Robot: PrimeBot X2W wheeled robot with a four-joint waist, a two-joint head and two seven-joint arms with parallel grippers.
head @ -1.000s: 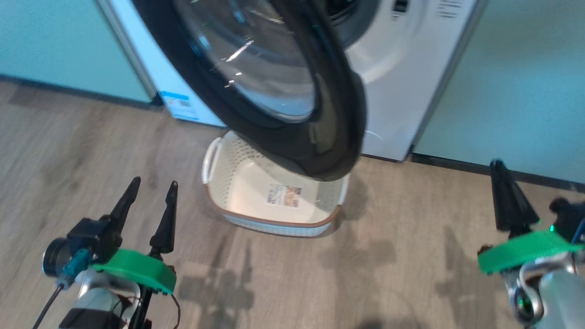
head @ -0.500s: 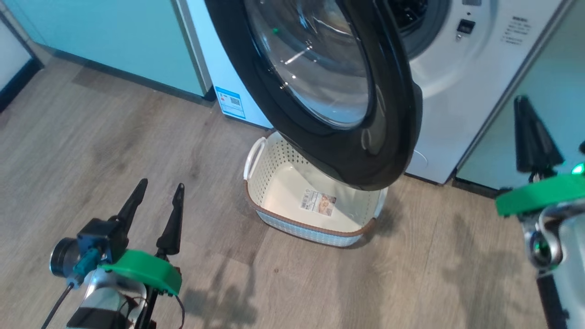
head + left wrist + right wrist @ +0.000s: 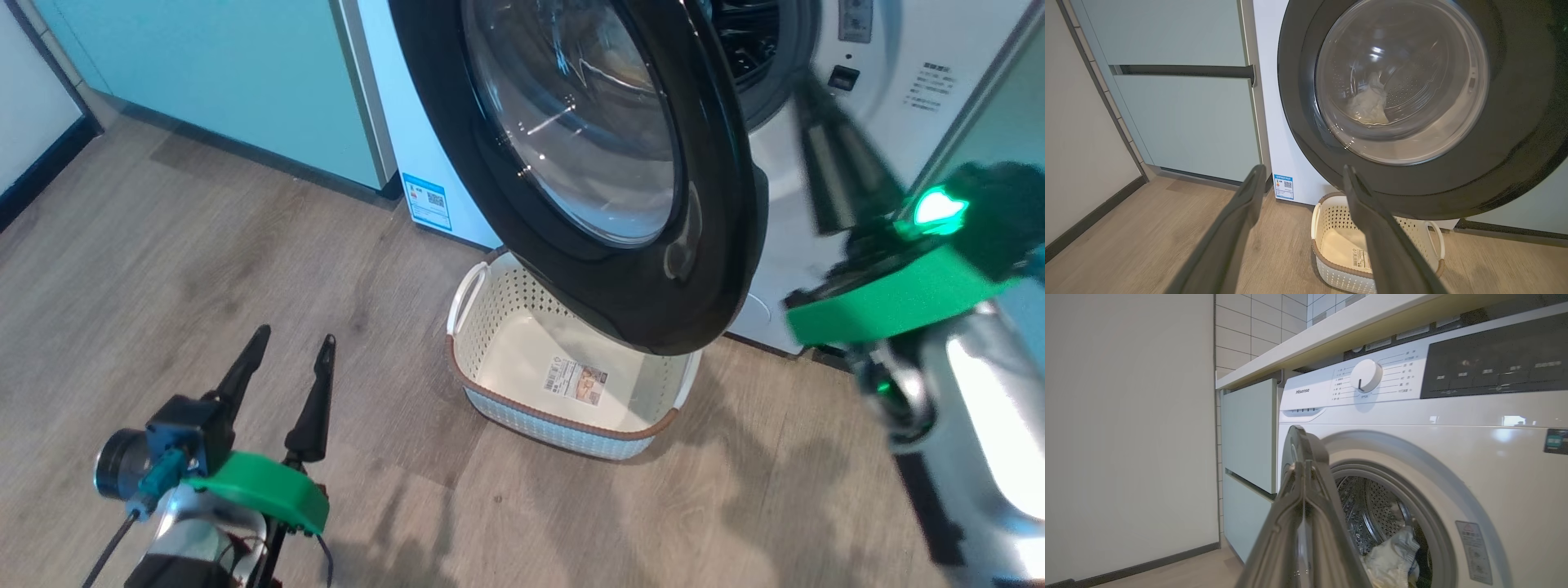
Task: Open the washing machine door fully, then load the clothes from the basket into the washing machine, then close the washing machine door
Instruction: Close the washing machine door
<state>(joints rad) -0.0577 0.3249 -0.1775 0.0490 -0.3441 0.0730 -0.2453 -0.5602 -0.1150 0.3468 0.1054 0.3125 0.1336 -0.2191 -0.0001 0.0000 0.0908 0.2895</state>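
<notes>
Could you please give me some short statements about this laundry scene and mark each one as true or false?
1. The basket holds nothing but a label. True.
2. The washing machine door is shut. False: it stands open.
3. The clothes lie inside the drum of the washing machine. True.
4. The left gripper has its fingers pressed together. False: they are apart.
5. The right gripper holds a garment. False: its fingers are together with nothing between them.

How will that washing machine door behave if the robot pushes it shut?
The washing machine door looks rigid and stands open, so it should likely swing, not flex. Its glossy black rim looks slippery; jaws may slide.
</notes>
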